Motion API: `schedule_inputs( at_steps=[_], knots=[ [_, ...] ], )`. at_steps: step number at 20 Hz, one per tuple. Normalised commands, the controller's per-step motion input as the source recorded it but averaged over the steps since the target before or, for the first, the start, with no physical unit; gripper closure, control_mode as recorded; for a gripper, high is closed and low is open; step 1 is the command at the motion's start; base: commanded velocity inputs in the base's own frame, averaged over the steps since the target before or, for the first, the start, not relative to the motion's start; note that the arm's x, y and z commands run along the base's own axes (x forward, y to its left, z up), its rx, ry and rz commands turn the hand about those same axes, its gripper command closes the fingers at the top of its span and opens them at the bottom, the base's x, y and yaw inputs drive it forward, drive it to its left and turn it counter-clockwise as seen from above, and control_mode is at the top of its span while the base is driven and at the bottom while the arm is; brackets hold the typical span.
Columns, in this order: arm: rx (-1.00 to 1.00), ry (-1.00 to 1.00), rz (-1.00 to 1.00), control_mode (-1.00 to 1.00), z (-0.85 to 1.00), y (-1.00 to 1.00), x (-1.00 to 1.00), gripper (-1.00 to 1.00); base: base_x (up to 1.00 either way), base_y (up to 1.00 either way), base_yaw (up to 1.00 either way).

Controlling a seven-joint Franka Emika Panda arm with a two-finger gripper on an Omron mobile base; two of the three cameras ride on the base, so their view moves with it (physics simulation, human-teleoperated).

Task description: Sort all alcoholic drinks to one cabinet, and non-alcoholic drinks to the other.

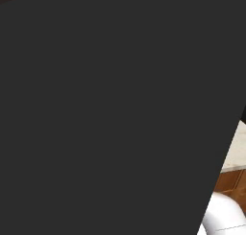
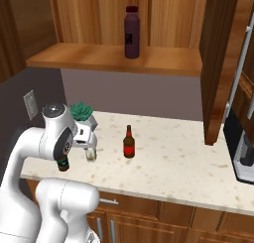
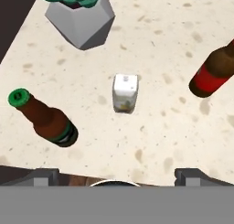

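step in hand, judged: grasp the white carton, upright on the tabletop between two beer bottles. descend straight, centred on the carton, clear of both bottles. pincer spread fully wide, holding nothing, hovering above. purple bottle stands on the cabinet shelf.

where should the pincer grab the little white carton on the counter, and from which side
Take the white carton by its two flat side walls, coming straight down from above. It stands upright on the counter with free space all round; the green-capped bottle and the red-labelled bottle stand well apart from it. The open pincer already looks down on it, so probably only centring and lowering remain.
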Motion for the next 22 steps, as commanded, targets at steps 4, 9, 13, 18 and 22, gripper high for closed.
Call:
schedule_inputs(
  at_steps=[4,9,13,18,22],
  knots=[
    [0.00,0.00,-0.01,-1.00,-0.23,0.00,0.21,-1.00,0.00,0.00,0.00],
    [0.00,0.00,-0.01,-1.00,-0.20,0.00,0.21,-1.00,0.00,0.00,0.00],
    [0.00,0.00,-0.01,-1.00,-0.18,0.00,0.23,-1.00,0.00,0.00,0.00],
    [0.00,0.00,-0.01,-1.00,-0.17,0.01,0.23,-1.00,0.00,0.00,0.00],
    [0.00,0.00,-0.01,-1.00,-0.15,0.03,0.22,-1.00,0.00,0.00,0.00]
  ],
)
